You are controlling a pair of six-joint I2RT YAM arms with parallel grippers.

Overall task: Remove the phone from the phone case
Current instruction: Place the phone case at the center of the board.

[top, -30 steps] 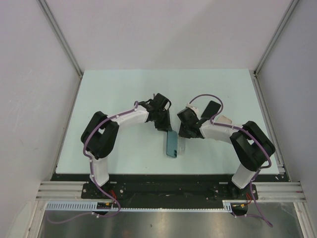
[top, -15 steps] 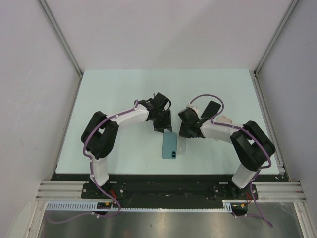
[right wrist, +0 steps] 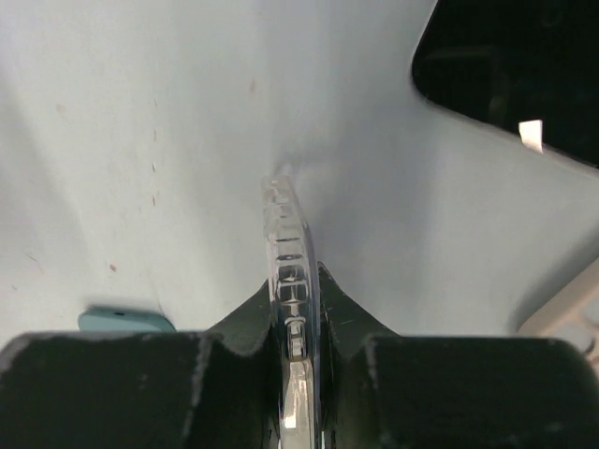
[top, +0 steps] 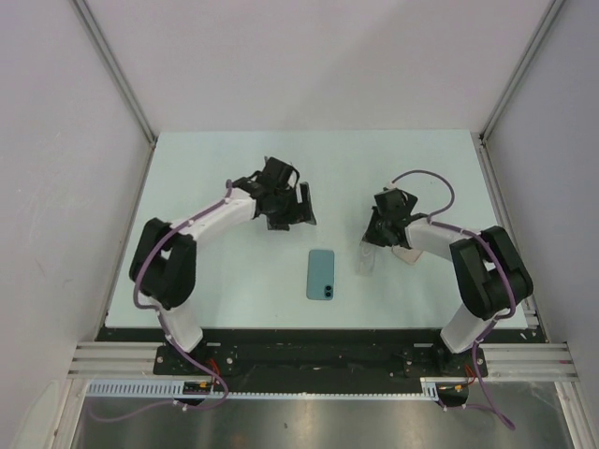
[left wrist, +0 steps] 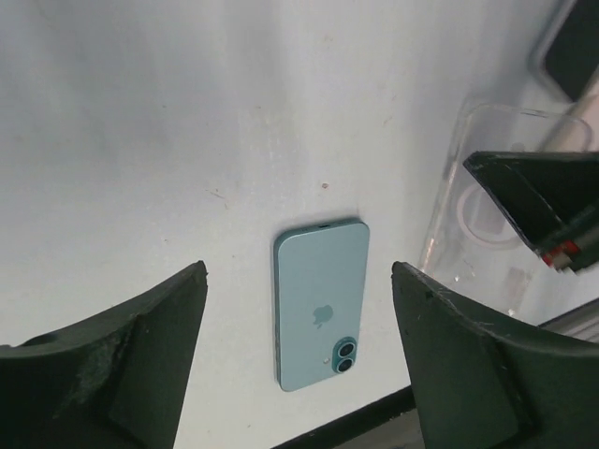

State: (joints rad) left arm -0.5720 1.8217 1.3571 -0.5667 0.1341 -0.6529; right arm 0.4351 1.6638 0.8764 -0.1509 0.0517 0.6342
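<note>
Phone (top: 320, 274) lies back-up, out of its case (top: 367, 258), which the right gripper (top: 375, 239) clamps; left gripper (top: 305, 203) spread wide, empty.

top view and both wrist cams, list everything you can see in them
phone: one, teal, flat on the table with its back up, between the two arms
phone case: one, clear, right of the phone and apart from it, standing on edge in the right gripper
table: one, pale green-white, under everything
wall panels: pale grey, on the left, right and far sides
cables: purple, one along each arm
left gripper: one, black, open and empty, beyond the phone
right gripper: one, black, shut on the phone case's edge
</note>
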